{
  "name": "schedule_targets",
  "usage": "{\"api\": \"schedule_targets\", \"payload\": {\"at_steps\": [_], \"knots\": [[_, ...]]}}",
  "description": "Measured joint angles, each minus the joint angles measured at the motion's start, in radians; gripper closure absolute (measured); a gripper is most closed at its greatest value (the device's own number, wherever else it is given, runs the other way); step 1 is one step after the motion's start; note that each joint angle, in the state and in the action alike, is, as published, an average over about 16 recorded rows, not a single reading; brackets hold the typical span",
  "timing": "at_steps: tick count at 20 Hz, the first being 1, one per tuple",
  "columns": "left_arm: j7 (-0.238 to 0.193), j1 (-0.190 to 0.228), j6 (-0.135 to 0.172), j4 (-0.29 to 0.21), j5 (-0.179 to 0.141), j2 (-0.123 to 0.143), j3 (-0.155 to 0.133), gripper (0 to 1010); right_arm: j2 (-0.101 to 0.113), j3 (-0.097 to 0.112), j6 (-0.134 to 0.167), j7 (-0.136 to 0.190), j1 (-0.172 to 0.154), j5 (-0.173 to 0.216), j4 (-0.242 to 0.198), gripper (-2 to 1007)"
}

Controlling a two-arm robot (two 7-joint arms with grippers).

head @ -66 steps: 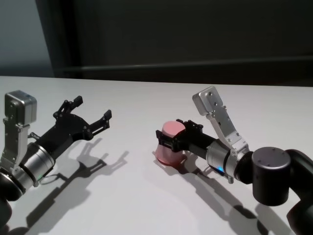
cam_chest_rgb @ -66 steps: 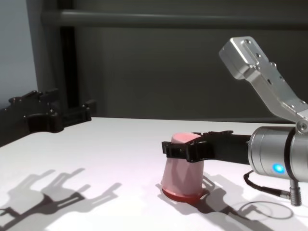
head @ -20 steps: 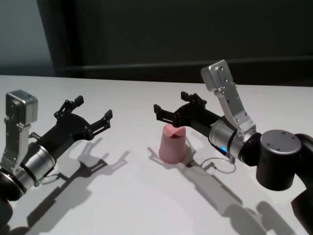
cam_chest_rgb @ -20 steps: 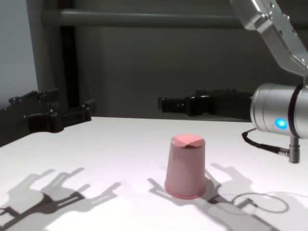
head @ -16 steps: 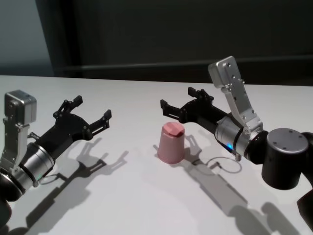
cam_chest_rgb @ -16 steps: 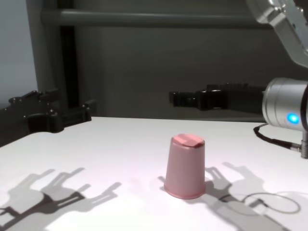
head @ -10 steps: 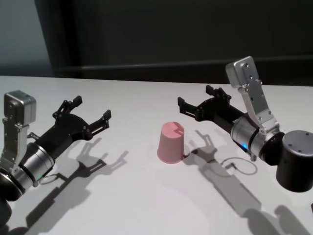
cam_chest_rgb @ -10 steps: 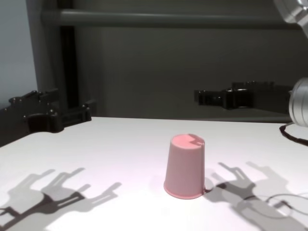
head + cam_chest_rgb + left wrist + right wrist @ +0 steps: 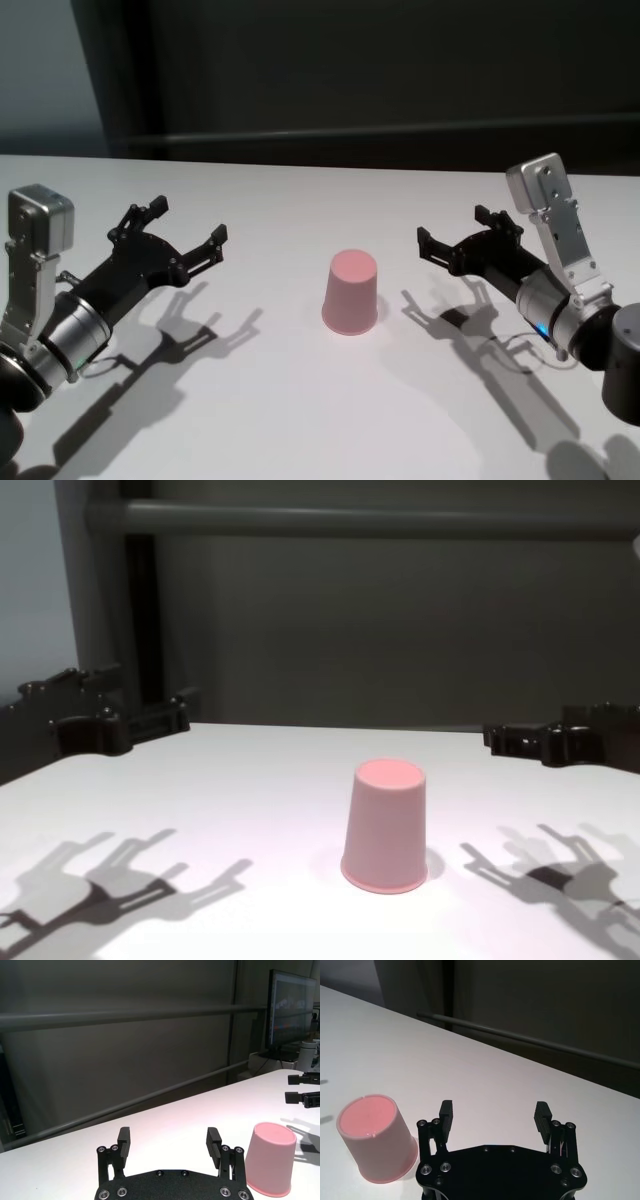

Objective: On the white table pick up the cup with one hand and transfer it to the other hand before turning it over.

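Observation:
The pink cup [image 9: 350,291] stands upside down, rim on the white table [image 9: 290,410], base facing up, touched by nothing. My right gripper [image 9: 452,228] hovers open to the cup's right, a hand's width away, fingers pointing past it. At the left, farther off, my left gripper [image 9: 190,222] is open and also aimed past the cup. The chest view shows the cup [image 9: 385,825] between both grippers. In the left wrist view the cup [image 9: 270,1157] sits beside the open left gripper [image 9: 169,1135]; in the right wrist view the cup [image 9: 376,1145] lies beside the open right gripper [image 9: 494,1107].
A dark wall with a horizontal rail [image 9: 350,520] runs behind the table's far edge. Gripper shadows fall on the tabletop on both sides of the cup. A monitor [image 9: 292,1010] stands beyond the table in the left wrist view.
My right gripper, earlier around the cup and then above it, has drawn back to the right and lowered. The cup stands free in place. The left arm has not moved.

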Motion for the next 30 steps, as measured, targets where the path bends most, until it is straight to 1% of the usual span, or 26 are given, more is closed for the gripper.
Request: {"api": "schedule_targets", "payload": {"at_steps": [3, 6, 12, 20, 30], "knots": [[0.0, 0.0, 0.0, 0.0, 0.0, 0.0, 0.0, 9, 0.002, 0.02, -0.003, -0.007, -0.023, -0.006, 0.005, 3], [0.0, 0.0, 0.0, 0.0, 0.0, 0.0, 0.0, 9, 0.0, 0.035, -0.004, -0.01, -0.038, -0.006, 0.006, 3], [0.0, 0.0, 0.0, 0.0, 0.0, 0.0, 0.0, 9, -0.008, 0.056, -0.006, -0.01, -0.059, -0.006, 0.007, 3], [0.0, 0.0, 0.0, 0.0, 0.0, 0.0, 0.0, 9, -0.022, 0.069, -0.005, -0.002, -0.069, -0.01, 0.008, 3], [0.0, 0.0, 0.0, 0.0, 0.0, 0.0, 0.0, 9, -0.031, 0.074, -0.004, 0.003, -0.07, -0.012, 0.011, 3]]}}
